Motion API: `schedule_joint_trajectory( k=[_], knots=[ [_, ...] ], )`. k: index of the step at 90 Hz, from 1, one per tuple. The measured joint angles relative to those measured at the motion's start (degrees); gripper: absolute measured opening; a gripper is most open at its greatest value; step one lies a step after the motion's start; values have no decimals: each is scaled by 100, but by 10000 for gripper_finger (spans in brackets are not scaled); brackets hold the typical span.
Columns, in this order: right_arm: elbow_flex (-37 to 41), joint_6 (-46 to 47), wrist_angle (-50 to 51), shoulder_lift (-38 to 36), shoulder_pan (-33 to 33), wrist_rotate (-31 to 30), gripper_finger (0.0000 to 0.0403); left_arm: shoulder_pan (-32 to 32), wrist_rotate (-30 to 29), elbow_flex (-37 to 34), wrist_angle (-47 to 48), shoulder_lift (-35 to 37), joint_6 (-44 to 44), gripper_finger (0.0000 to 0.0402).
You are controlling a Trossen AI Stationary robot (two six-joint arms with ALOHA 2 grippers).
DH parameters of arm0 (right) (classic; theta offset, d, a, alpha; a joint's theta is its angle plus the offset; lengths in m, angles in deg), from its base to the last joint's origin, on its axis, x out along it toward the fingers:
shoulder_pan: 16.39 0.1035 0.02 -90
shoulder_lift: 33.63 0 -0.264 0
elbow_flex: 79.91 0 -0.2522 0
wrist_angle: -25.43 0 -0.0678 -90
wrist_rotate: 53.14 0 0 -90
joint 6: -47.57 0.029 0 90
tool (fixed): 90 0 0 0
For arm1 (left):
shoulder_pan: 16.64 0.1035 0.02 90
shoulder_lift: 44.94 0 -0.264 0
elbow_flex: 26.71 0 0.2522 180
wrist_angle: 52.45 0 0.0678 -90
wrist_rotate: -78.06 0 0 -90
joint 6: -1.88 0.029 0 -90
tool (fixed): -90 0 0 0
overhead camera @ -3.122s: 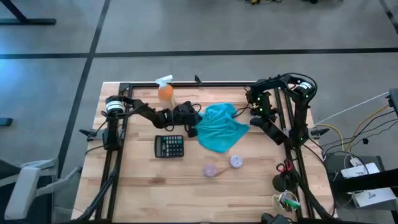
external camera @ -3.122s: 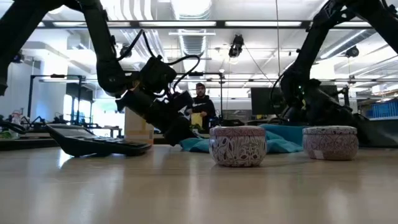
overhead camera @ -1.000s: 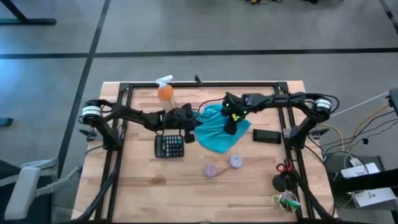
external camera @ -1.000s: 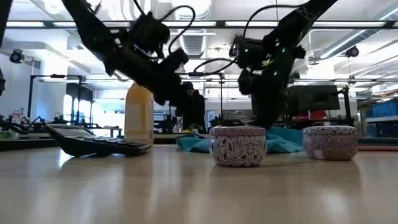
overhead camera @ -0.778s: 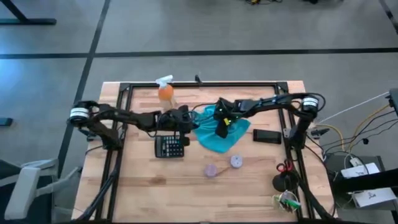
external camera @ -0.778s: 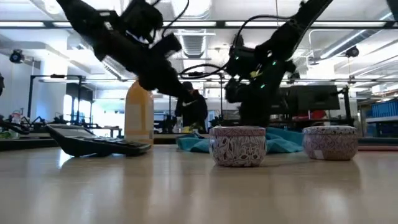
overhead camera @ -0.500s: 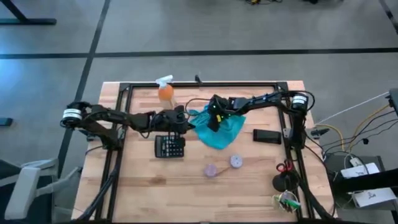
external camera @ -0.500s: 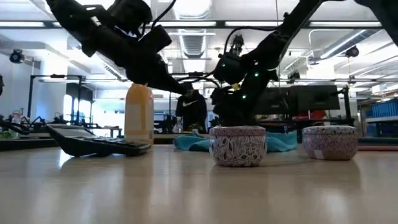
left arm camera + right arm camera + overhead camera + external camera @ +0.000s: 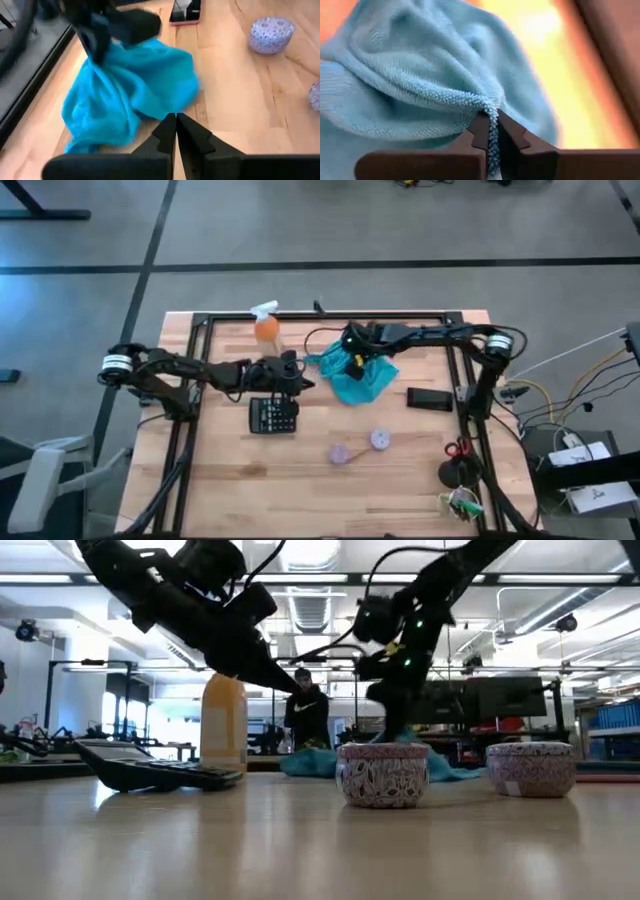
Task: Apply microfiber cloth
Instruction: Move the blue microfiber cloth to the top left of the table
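Cloth [image 9: 420,85] hangs bunched from my right gripper [image 9: 491,131], pinched by one thin fold, its lower edge on the table [image 9: 420,470]. That fold could slip free if I lift quickly. My left gripper [image 9: 176,131], pressed together and empty, hovers just beside the cloth and could snag it.

Worktop [image 9: 200,480] layout, high view: microfiber cloth [image 9: 358,380] sits mid-back, bunched, with right pincer [image 9: 349,357] on its back-left part, fingers closed on a fold. Left pincer [image 9: 298,385] just left of the cloth, apart from it, tips together, over the calculator [image 9: 272,416]. Spray bottle [image 9: 265,325] behind the calculator, near the back edge. Phone [image 9: 432,398] right of the cloth. Two tins [image 9: 380,440] [image 9: 339,453] in front of the cloth, side by side, well apart from it.
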Motion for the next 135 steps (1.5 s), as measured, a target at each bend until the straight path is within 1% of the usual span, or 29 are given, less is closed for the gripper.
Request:
schedule_joint_trajectory(
  k=[11,23,31,40,47,54,66,81,87,107,111,115,123,129,132,135],
  knots=[
    [168,7,376,-565,-327,-426,0,-20,11,-2,97,-9,-222,0],
    [568,213,725,-1152,-815,-963,0,-70,16,-2,325,-15,-396,0],
    [927,402,775,-1568,-1194,-1113,0,-89,15,-2,422,-15,-424,0],
    [1350,529,724,-2035,-1573,-1142,0,-103,15,-2,439,-15,-500,0],
    [1652,574,566,-2387,-1826,-1175,0,-114,15,-11,447,-15,-547,0],
    [1939,656,355,-2694,-1976,-1333,0,-118,15,-11,441,-15,-587,0],
    [2364,562,-285,-3134,-2033,-1840,0,-133,15,-11,364,-15,-608,0],
    [2444,-61,-1337,-3612,-2032,-2408,0,-138,13,-13,58,-15,-478,0],
    [2442,-295,-1601,-3783,-2032,-2610,0,-152,14,-14,-61,-15,-441,0],
    [2583,-813,-2128,-3958,-2020,-2852,0,-186,13,-22,-35,-15,-287,0],
    [2684,-712,-2345,-3946,-2017,-2831,0,-186,12,-33,-22,-15,-279,0],
    [2832,-593,-2573,-3945,-2017,-2637,0,-186,11,-35,-18,-15,-261,0],
    [3183,-352,-3104,-3930,-1995,-1919,0,-186,7,-37,41,-15,-220,0],
    [3391,-127,-3508,-3930,-1859,-1319,0,-186,-11,-37,106,-6,-100,0],
    [3487,-49,-3676,-3926,-1732,-1101,0,-186,-13,-40,148,28,-66,0],
    [3559,5,-3782,-3909,-1574,-1006,0,-186,-51,-44,167,75,-45,0]
  ],
)
